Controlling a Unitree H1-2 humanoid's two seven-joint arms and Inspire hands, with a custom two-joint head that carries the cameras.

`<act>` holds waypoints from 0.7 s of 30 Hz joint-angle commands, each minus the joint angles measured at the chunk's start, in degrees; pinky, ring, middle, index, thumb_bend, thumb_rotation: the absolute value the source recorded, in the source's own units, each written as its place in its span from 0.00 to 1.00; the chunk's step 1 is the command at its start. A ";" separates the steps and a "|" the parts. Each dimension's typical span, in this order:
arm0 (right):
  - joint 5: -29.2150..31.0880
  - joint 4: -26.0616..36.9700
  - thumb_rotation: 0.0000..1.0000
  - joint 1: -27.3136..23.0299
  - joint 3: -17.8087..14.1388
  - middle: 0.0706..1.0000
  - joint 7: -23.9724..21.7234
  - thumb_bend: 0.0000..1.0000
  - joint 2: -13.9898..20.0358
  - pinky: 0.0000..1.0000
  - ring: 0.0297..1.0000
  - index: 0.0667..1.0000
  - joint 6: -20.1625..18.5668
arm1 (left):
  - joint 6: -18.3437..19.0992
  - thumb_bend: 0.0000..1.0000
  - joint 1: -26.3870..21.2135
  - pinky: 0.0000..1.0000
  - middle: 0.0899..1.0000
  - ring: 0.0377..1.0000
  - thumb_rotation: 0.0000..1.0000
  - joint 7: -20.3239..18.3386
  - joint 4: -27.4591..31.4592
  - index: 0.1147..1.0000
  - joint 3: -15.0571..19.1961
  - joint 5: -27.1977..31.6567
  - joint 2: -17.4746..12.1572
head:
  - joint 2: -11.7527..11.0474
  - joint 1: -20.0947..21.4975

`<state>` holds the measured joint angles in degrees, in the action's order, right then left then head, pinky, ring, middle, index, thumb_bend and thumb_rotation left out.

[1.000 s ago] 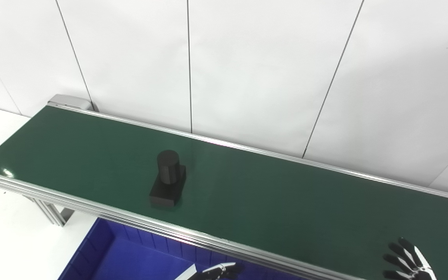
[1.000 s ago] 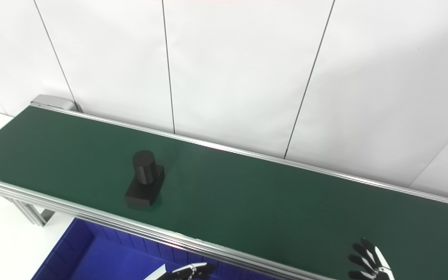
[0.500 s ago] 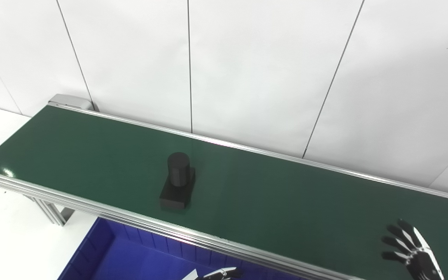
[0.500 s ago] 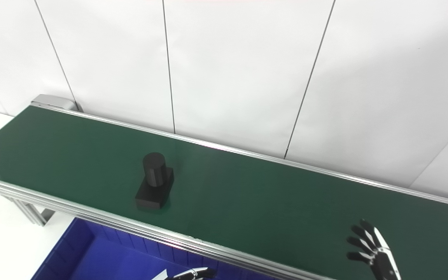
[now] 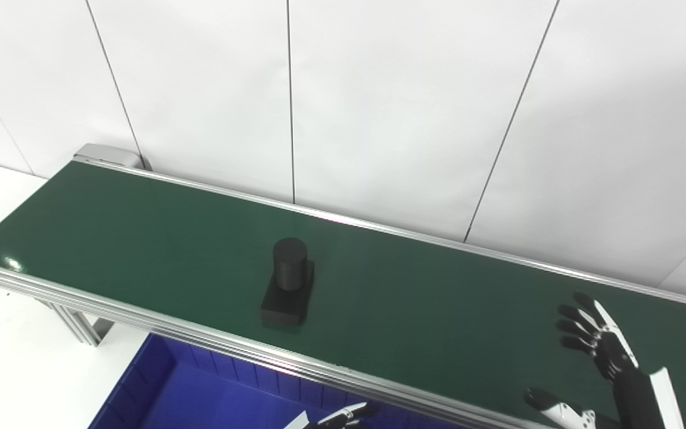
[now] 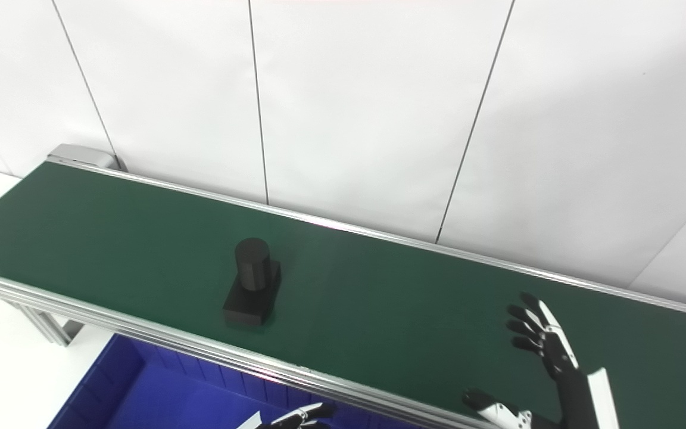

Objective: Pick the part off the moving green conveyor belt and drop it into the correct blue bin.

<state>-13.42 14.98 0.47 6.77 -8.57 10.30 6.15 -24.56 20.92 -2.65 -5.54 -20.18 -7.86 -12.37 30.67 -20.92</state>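
Fingers [image 5: 581,325] of the right hand [image 5: 608,357] are spread apart, grasping nothing, above the right part of the belt [image 5: 438,310]. Only fingertips of the left hand [image 5: 343,415] show at the bottom edge, over the bin [image 5: 158,393]; whether they are released or clenched cannot be told. A black part [image 5: 286,290], a cylinder upright on a block, sits mid-belt near the near rail, well left of the right hand.

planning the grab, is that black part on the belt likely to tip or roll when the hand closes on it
The black part probably won't roll: its cylinder stands upright on a flat rectangular base resting on the green belt. A push high on the cylinder might tip it, since the base looks narrow. It looks rigid and matte, so likely not slippery. The right hand is open, well away from it.
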 commanded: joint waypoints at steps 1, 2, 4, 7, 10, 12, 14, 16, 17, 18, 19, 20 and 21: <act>-0.48 2.35 0.47 -1.91 0.17 0.82 -0.49 0.81 -0.19 0.74 0.79 0.91 -2.00 | -1.72 0.99 0.63 0.74 0.98 0.90 0.28 -0.29 1.92 0.95 0.40 -0.59 0.88 | 0.25 0.02; -0.80 2.62 0.46 -2.19 0.34 0.82 -0.56 0.81 -0.20 0.75 0.79 0.90 -2.59 | -1.51 0.99 0.65 0.75 0.98 0.91 0.28 -0.50 1.94 0.96 0.49 -0.72 1.13 | 0.30 0.08; -1.59 3.15 0.45 -2.78 0.71 0.82 -0.64 0.80 -0.45 0.74 0.79 0.90 -3.68 | -1.79 0.99 0.14 0.76 0.99 0.92 0.29 -0.86 0.98 0.97 0.37 -0.89 1.28 | 0.37 0.11; -2.70 3.51 0.44 -3.68 1.49 0.82 -0.76 0.78 -0.76 0.74 0.79 0.90 -4.34 | -2.32 0.99 -1.03 0.76 0.98 0.91 0.29 -0.88 -0.99 0.97 -0.01 -0.62 1.09 | 0.44 0.28; -3.65 3.66 0.43 -4.72 2.26 0.82 -1.17 0.76 -1.07 0.73 0.79 0.90 -5.06 | -2.33 1.00 -1.59 0.76 0.97 0.90 0.29 -0.83 -1.77 0.97 -0.25 -0.08 0.88 | 0.77 0.87; -3.97 3.56 0.42 -5.67 2.85 0.83 -1.76 0.76 -1.32 0.73 0.79 0.90 -5.96 | -2.35 1.00 -1.79 0.75 0.97 0.90 0.28 -0.91 -1.90 0.97 -0.45 0.20 0.72 | 0.94 1.10; -4.18 3.04 0.41 -6.63 3.32 0.83 -2.24 0.76 -1.55 0.73 0.79 0.90 -6.54 | -2.35 1.00 -1.99 0.76 0.97 0.90 0.28 -0.66 -1.98 0.96 -0.83 0.12 0.50 | 1.16 1.37; -4.59 2.46 0.41 -7.53 3.78 0.83 -2.53 0.77 -1.72 0.71 0.78 0.90 -7.11 | -2.36 1.00 -2.08 0.75 0.95 0.88 0.27 -0.29 -1.98 0.96 -1.18 -0.12 0.28 | 1.16 1.37; -4.83 2.25 0.42 -7.89 4.00 0.83 -2.61 0.77 -1.75 0.70 0.78 0.90 -7.35 | -2.36 1.00 -2.08 0.75 0.94 0.88 0.26 -0.24 -1.94 0.95 -1.30 -0.13 0.19 | 1.16 1.37; -5.01 2.08 0.42 -8.22 4.20 0.83 -2.65 0.77 -1.78 0.70 0.78 0.90 -7.54 | -2.36 1.00 -2.07 0.75 0.94 0.88 0.26 -0.25 -1.84 0.95 -1.37 -0.09 0.09 | 1.51 1.86; -5.12 1.98 0.42 -8.44 4.33 0.83 -2.66 0.78 -1.78 0.70 0.78 0.90 -7.67 | -2.36 1.00 -2.07 0.74 0.94 0.87 0.26 -0.24 -1.76 0.94 -1.43 -0.07 0.02 | 1.51 1.86; -5.49 1.58 0.43 -9.06 4.65 0.83 -2.71 0.78 -1.91 0.71 0.78 0.90 -7.91 | -2.36 1.00 -2.02 0.74 0.93 0.87 0.27 -0.28 -1.65 0.93 -1.55 0.18 -0.06 | 1.71 2.03; -5.77 1.29 0.43 -9.52 4.89 0.83 -2.74 0.78 -2.00 0.72 0.78 0.90 -8.10 | -2.36 1.00 -1.98 0.74 0.93 0.87 0.27 -0.30 -1.57 0.93 -1.64 0.38 -0.12 | 1.75 2.09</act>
<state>-19.06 15.79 -7.02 11.51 -11.01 8.66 -1.20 -24.85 19.12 -3.38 -8.59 -21.39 -8.06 -11.93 32.34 -18.81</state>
